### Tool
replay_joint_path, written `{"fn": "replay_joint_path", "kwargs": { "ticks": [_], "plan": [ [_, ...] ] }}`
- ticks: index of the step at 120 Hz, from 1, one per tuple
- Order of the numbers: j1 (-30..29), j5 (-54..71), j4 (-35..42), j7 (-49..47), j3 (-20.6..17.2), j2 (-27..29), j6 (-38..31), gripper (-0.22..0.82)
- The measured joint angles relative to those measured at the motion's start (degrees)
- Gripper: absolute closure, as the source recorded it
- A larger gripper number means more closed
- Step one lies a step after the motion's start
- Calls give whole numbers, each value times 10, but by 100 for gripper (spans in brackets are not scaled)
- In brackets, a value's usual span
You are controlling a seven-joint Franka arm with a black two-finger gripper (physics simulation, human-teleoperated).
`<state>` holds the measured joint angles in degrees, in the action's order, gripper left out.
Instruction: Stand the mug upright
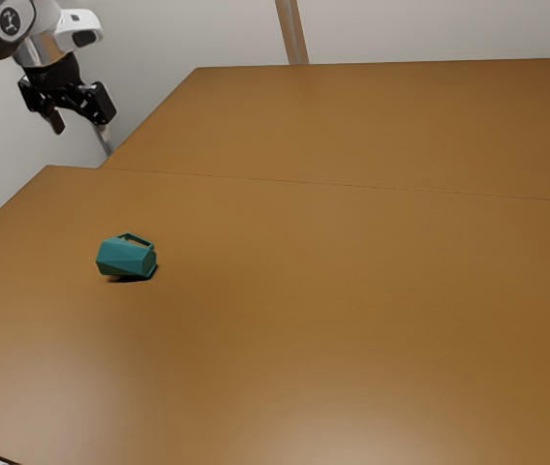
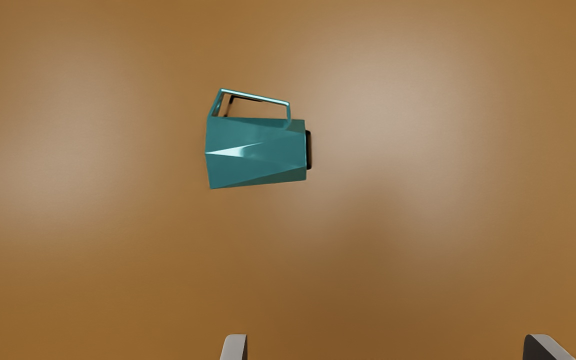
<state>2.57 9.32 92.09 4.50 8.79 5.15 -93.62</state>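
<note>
black two-finger gripper (image 1: pixel 81 124): jaws wide apart, nothing between them, up in the air well apart from the mug
faceted teal mug (image 2: pixel 258 155): flopped on its side on the table, toward the exterior view's left
mug's handle (image 2: pixel 255 96): angular loop, on the side away from the fingertips
mug's inside: hidden, can't tell what's in there
plain brown table (image 1: pixel 352 291): mug's lying right on it

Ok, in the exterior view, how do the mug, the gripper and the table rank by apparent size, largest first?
1. Table, by far
2. Gripper
3. Mug, lying on its side
</note>
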Motion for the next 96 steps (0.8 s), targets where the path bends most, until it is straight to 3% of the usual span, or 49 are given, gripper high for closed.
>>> {"fn": "replay_joint_path", "kwargs": {
  "ticks": [30, 53, 77, 96],
  "plan": [
    [-8, 0, 11, 7, 0, -1, -6, 0],
    [-73, -39, 29, 11, 4, -22, -15, 0],
    [-188, -145, 21, 16, 5, -102, -20, 0],
    [-239, -229, 0, 38, 6, -181, -21, 0]
  ]
}}
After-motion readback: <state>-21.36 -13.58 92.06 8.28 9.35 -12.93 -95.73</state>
